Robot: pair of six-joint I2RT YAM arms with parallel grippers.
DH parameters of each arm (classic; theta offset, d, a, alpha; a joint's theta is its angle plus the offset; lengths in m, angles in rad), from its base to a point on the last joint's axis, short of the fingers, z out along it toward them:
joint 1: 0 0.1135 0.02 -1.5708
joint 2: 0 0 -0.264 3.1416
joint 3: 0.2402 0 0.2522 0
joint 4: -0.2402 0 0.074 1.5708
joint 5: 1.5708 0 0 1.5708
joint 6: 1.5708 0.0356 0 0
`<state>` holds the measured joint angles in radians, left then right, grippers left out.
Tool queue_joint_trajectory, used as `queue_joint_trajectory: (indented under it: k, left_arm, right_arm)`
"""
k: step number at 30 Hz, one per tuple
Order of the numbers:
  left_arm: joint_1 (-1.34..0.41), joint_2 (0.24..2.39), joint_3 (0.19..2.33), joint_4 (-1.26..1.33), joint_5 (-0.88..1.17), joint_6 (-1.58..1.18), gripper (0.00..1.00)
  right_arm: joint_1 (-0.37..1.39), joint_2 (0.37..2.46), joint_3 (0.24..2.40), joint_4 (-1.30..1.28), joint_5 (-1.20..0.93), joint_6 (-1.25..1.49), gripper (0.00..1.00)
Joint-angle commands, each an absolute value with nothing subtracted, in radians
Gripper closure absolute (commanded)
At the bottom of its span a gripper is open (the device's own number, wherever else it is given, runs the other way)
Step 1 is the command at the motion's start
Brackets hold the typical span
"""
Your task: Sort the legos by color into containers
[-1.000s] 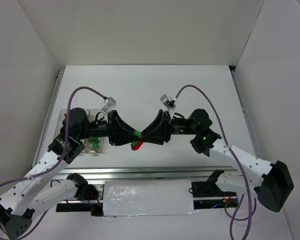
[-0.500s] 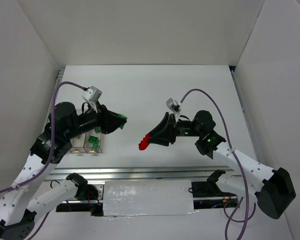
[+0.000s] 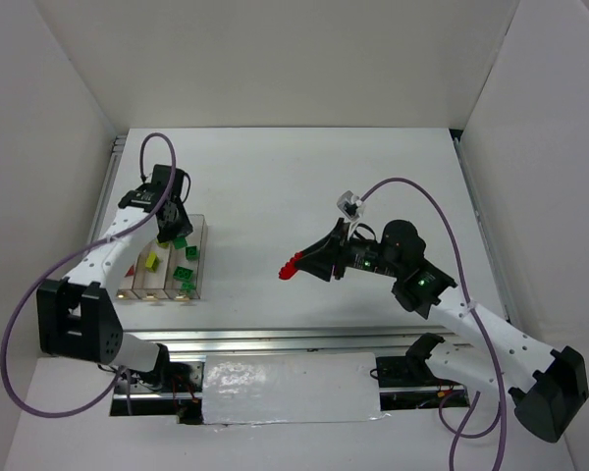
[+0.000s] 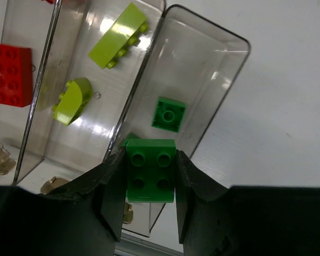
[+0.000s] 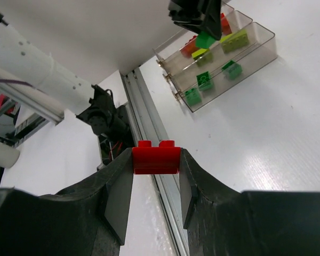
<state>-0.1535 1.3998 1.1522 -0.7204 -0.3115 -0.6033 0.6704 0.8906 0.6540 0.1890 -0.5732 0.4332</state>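
My left gripper (image 3: 174, 235) is shut on a green lego brick (image 4: 151, 170) and hangs over the far end of the rightmost of three joined clear containers (image 4: 224, 80). That tray holds three green bricks (image 4: 168, 113). The middle tray holds two yellow-green bricks (image 4: 119, 35), and the left tray holds two red ones (image 4: 9, 74). My right gripper (image 3: 294, 265) is in the air near the table's middle, shut on a red brick (image 5: 156, 158). It points toward the containers (image 5: 266, 50), where more green bricks (image 5: 204, 80) lie.
An aluminium rail (image 3: 275, 339) runs along the near edge in front of the arm bases. White walls close the table on the left, back and right. The containers (image 3: 202, 265) lie at the left, close to the rail.
The grippers were together at the table's middle on a joined red and green stack. They pulled apart. The left carried the green brick over the trays, and the right kept the red one.
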Motion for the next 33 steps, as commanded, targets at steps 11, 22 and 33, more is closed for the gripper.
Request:
queue_joint_trajectory:
  k: [11,22,33]
  left_arm:
    - [-0.127,1.565,1.132,-0.690,-0.328,-0.750,0.22]
    - [-0.173,1.311,1.119,-0.608,-0.228,-0.636,0.00]
    - [-0.484,0.919,0.957,-0.166,0.951,-0.390,0.01]
  right_arm:
    - [0.729,0.818,0.660,0.173,-0.551,0.385,1.00]
    - [0.721,0.810,0.708,0.068,-0.313,0.497,1.00]
    - [0.644,0.850,0.798,0.226,-0.838,0.574,1.00]
